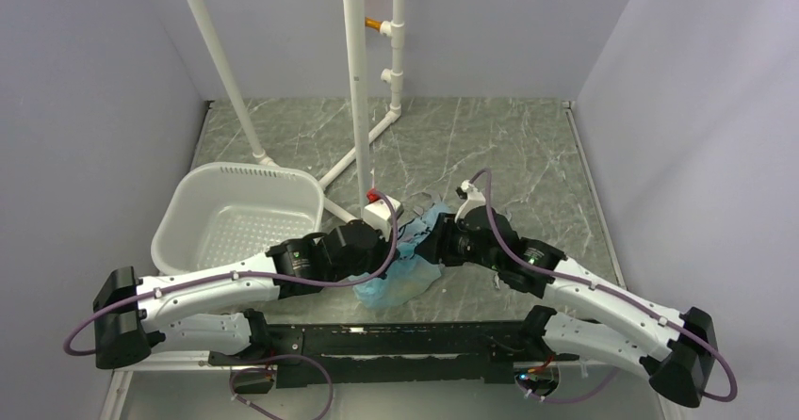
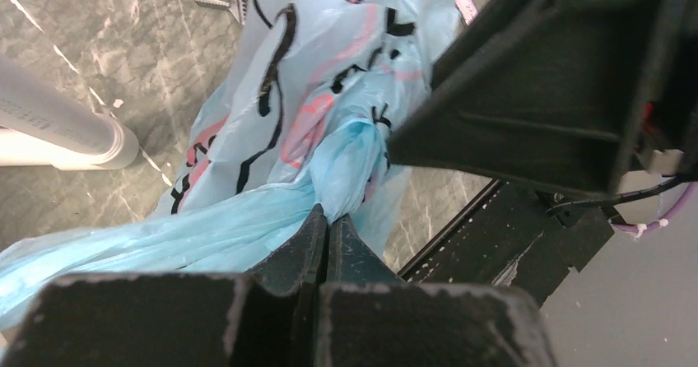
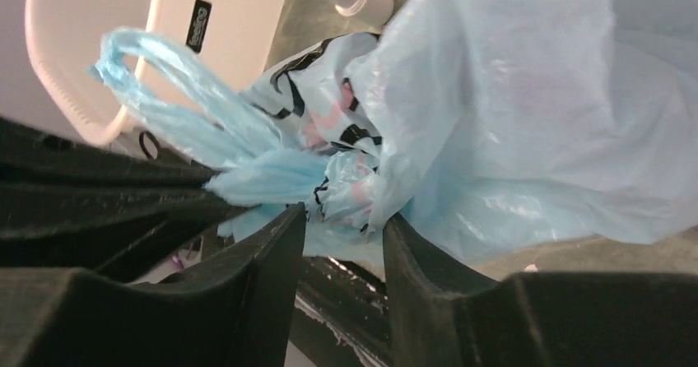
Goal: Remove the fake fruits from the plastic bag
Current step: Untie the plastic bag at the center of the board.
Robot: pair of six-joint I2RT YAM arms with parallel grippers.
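Top: bag (image 1: 400, 283) crumpled at middle of table's (image 1: 528, 156) near edge; basket (image 1: 236, 218) near it, toward left edge.

Left wrist: left gripper (image 2: 329, 219) clenched on twisted bag neck; printed bag body lies beyond on table.

Right wrist: right gripper (image 3: 344, 219) jaws parted, bunched bag film between fingertips; loop handle (image 3: 156, 62) raised, basket behind.

Both arms stretch forward, low and angled inward, so their wrists nearly meet in the middle. The left arm (image 1: 212, 290) ends in the left tool (image 2: 328, 220), whose jaws are pressed together on a pinched fold of the plastic bag (image 2: 329, 95). The right arm (image 1: 589, 293) carries the right tool (image 3: 344, 219), whose jaws stand parted with a clear gap between them.
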